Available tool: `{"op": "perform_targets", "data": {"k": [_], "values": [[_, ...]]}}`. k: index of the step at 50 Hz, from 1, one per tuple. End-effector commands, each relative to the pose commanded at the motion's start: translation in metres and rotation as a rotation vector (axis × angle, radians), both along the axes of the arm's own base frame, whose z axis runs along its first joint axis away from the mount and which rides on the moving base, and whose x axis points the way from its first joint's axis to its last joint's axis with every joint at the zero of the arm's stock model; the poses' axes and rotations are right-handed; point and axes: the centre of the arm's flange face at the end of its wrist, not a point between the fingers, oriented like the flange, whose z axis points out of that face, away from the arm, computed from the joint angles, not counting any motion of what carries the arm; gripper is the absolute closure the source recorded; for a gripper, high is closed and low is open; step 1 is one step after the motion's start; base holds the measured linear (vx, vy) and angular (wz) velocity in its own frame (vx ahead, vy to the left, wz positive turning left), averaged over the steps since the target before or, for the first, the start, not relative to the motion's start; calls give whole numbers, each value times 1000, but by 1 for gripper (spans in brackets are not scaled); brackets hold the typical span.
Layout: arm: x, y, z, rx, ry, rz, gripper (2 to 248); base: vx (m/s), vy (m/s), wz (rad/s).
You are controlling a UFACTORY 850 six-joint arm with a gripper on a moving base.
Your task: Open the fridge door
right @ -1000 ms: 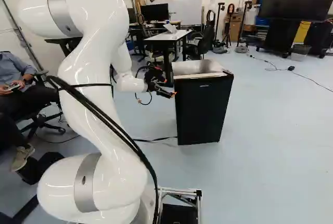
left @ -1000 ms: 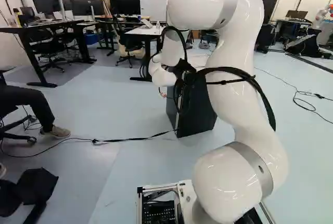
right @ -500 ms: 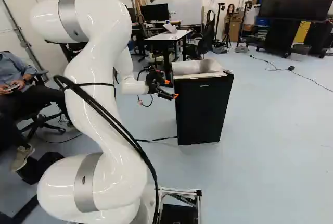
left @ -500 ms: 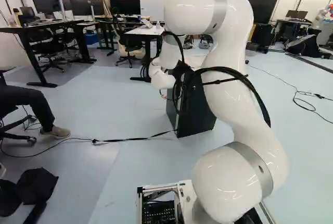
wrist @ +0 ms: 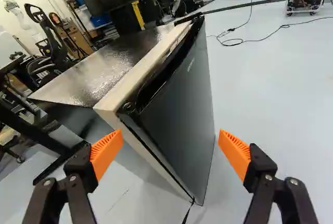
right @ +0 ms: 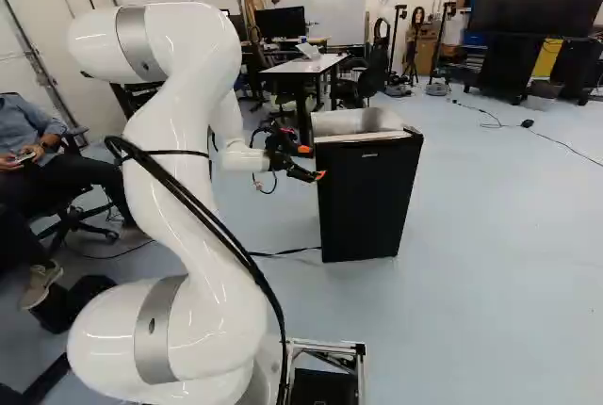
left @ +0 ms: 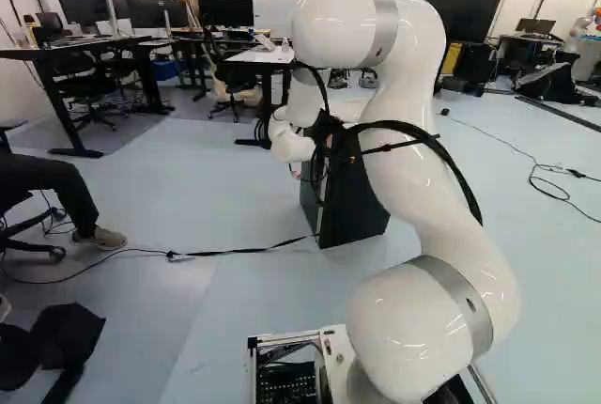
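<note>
Because the black door (wrist: pixel 182 104) looks closed ahead of the gripper (wrist: pixel 171 151), its side edge facing the gap between the widely spread fingers, I'd guess they're parted to straddle that edge. Behind it the fridge (wrist: pixel 104 65) stands on open floor (wrist: pixel 260 94), probably leaving the door swinging room.

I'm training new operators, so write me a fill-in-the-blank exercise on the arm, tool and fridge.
1. In the right base view, the smooth white arm rises to the ____ of the small black box-shaped fridge.
2. The black two-fingered tool has its fingers ____, not shut.
3. The ribbed finger pads are coloured ____.

Missing words: left; open; orange.
</note>
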Motion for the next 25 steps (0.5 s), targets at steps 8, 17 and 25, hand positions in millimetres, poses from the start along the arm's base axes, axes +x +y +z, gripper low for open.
{"op": "perform_targets", "data": {"k": [8,17,25], "values": [[2,4,0,-2,-6,-6,3,0,0,0],[2,9,0,-2,-9,1,3,0,0,0],[3,13,0,-2,-10,9,3,0,0,0]]}}
